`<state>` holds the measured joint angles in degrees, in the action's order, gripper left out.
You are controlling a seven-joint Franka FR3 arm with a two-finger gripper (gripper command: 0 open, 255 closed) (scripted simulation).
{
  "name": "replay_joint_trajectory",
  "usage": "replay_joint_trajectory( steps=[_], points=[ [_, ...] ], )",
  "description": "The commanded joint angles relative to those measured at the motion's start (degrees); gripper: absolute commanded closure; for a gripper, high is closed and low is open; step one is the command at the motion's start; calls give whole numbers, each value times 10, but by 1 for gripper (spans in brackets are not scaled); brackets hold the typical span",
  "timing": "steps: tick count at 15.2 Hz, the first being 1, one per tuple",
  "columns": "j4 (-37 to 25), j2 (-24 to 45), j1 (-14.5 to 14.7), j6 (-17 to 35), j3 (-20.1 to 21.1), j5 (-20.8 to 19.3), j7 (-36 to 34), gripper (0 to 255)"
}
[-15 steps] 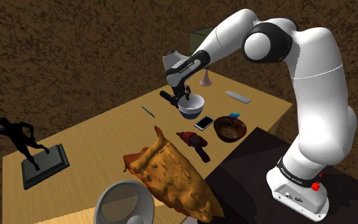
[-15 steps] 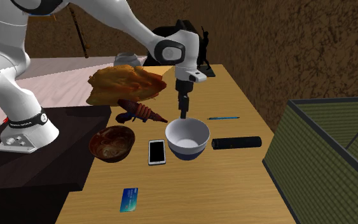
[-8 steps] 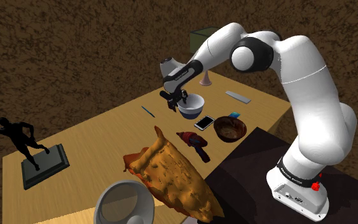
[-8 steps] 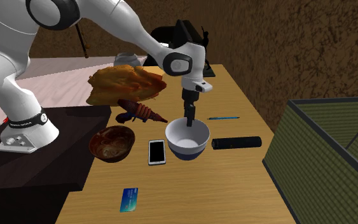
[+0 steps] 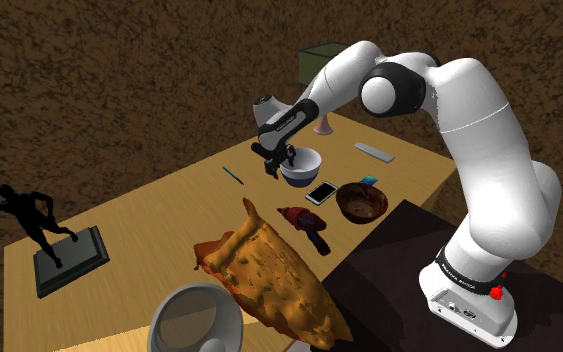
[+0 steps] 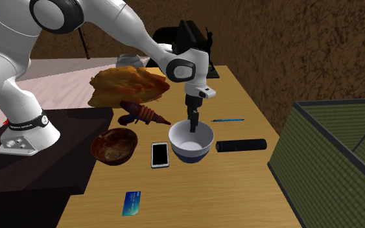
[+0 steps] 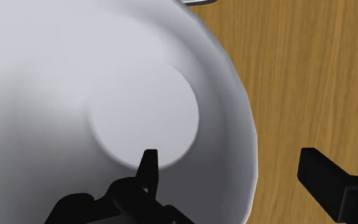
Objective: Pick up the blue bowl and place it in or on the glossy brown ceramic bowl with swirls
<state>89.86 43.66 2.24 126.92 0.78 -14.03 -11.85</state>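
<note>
Bowl [image 7: 75, 83], hand [image 7: 228, 156] straddling rim (fingers [image 7: 149, 168] apart)

- In the second exterior view, a row runs left to right across the desk [image 6: 239, 188]: swirled bowl [image 6: 114, 146], phone [image 6: 160, 154], bowl [image 6: 190, 154], cylinder [image 6: 240, 145].
- The phone lies between the two bowls, just beside each.
- The card [image 6: 131, 203] lies nearer that camera than the swirled bowl.
- The pen [image 6: 228, 120] lies behind the cylinder.
- The pincer [image 7: 229, 159] straddles the bowl's rim, with one finger inside and the other outside over the desk.
- The statuette [image 5: 44, 225] stands at the desk's far left end in the shoulder view.
</note>
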Motion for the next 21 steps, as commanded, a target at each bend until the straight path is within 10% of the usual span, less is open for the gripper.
replay_joint_trajectory(
  steps=[1, 2, 3, 21],
  points=[
    [0, 0, 0, 0, 0, 0, 0, 0],
    [0, 0, 0, 0, 0, 0, 0, 0],
    [0, 0, 0, 0, 0, 0, 0, 255],
    [3, -46, -1, -42, 3, 5, 10, 255]
  ],
)
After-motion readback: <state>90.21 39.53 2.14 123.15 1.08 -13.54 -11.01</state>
